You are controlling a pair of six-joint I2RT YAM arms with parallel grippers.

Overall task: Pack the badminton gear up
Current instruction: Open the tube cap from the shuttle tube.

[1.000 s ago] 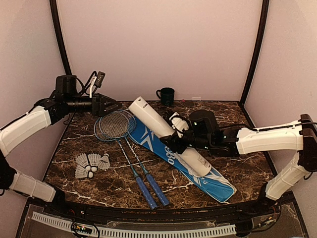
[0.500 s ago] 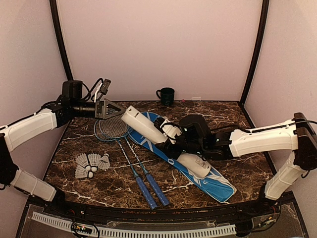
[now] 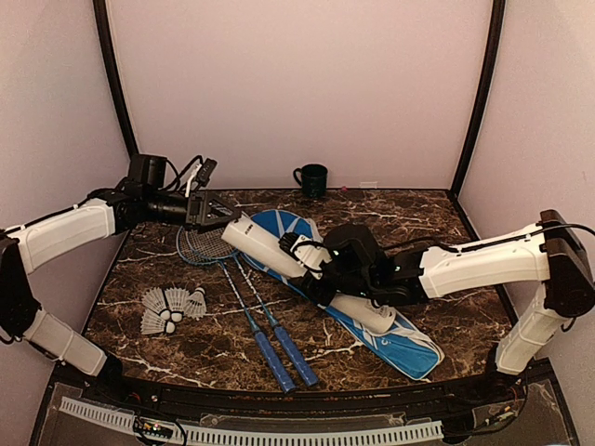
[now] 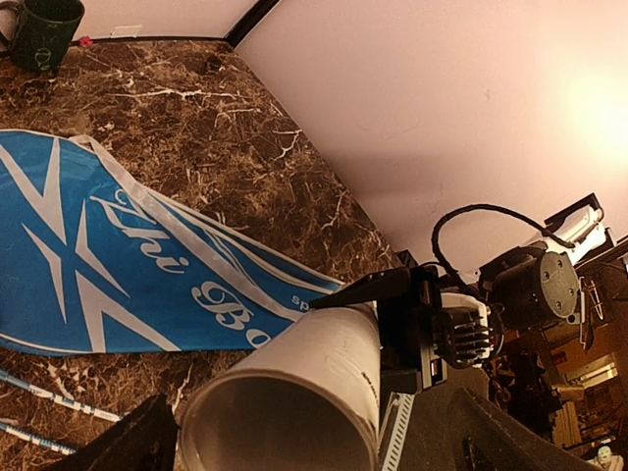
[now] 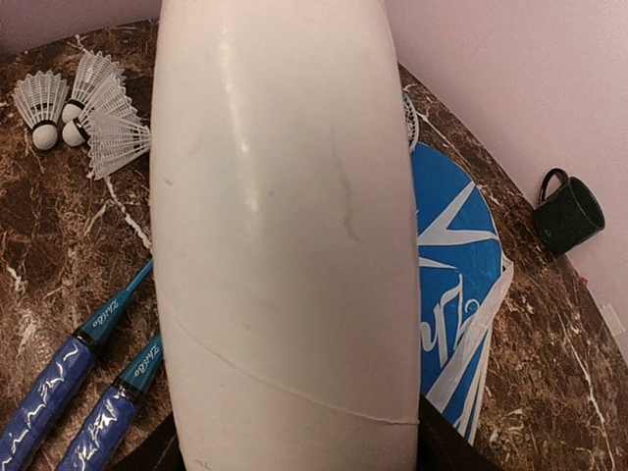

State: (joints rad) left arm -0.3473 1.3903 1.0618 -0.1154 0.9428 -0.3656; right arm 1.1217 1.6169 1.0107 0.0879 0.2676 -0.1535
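Note:
My right gripper is shut on the long white tube and holds it tilted above the blue cover. The tube fills the right wrist view, with dark fingers on both sides at its lower end. My left gripper is open at the tube's upper left end. In the left wrist view the tube's open mouth sits between my spread fingers; I cannot tell whether they touch. Two blue-handled rackets lie side by side. Several white shuttlecocks lie at the left.
A dark green mug stands at the back by the wall. The marble table is boxed in by pink walls. The racket heads lie under the tube's left end. The shuttlecocks and racket handles show in the right wrist view.
My right arm has carried the tube to the left and nearer. My left gripper has moved right and down, so the tube's end now lies at its open fingers.

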